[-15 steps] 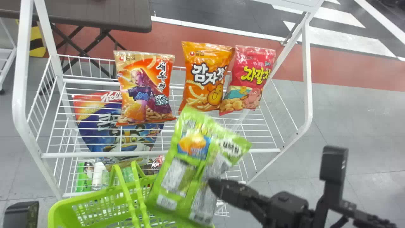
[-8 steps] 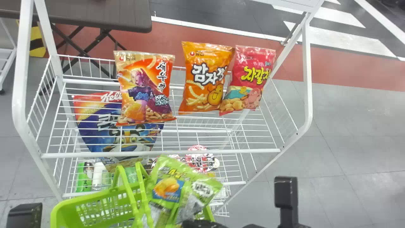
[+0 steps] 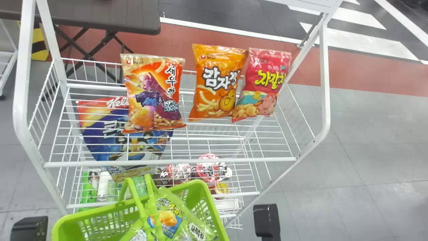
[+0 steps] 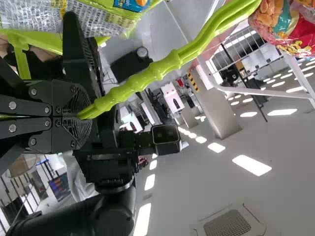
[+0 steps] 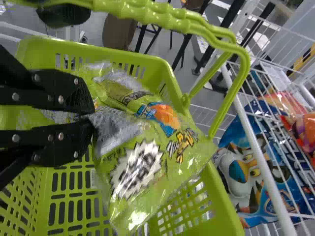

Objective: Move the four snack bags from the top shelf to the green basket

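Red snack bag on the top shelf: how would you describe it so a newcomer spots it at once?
In the head view, find the white wire rack and its top shelf. The red snack bag is at the right end, next to the orange snack bag. Its yellow lettering sets it apart from that neighbour's white lettering.

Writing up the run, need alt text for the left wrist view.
Left pincer gripping the green basket's handle, the black right arm beyond it. Part of a green snack bag is at the basket; a red snack bag is farther off.
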`<state>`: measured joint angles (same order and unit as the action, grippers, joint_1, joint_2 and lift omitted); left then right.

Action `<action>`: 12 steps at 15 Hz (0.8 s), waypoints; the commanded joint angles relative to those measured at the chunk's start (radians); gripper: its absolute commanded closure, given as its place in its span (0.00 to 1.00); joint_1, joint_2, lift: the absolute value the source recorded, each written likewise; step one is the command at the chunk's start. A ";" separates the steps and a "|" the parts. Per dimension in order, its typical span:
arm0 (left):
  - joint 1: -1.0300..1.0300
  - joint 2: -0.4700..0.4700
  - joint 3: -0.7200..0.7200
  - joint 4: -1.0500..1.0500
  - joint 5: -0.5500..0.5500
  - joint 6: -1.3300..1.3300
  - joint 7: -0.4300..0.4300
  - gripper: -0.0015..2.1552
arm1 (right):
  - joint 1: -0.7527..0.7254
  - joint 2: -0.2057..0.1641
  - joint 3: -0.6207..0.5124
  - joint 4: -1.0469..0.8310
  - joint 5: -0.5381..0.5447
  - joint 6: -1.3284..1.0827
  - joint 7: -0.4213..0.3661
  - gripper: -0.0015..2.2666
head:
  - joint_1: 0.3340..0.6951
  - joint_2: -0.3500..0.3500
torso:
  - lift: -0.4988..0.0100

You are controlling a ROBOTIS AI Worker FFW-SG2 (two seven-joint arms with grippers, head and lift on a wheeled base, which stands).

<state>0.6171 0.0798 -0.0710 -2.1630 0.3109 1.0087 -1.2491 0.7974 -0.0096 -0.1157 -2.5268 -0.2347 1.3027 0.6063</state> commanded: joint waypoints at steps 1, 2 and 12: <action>0.000 -0.002 -0.001 -0.001 -0.003 0.000 0.005 0.97 | 0.002 -0.009 -0.038 -0.038 -0.003 0.001 0.003 0.00 | 1.00 0.00 | 0.98; 0.000 -0.003 0.000 -0.001 -0.006 0.000 0.008 0.97 | 0.003 -0.007 -0.059 -0.049 -0.006 -0.003 0.003 0.01 | 1.00 0.00 | 0.98; -0.013 -0.003 0.004 0.017 -0.010 0.000 0.007 0.97 | -0.213 0.007 0.011 0.158 0.015 -0.567 -0.154 0.02 | 1.00 0.00 | 0.98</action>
<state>0.6043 0.0776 -0.0663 -2.1541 0.3005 1.0090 -1.2390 0.6579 -0.0031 -0.1708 -2.4745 -0.2643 0.9638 0.4776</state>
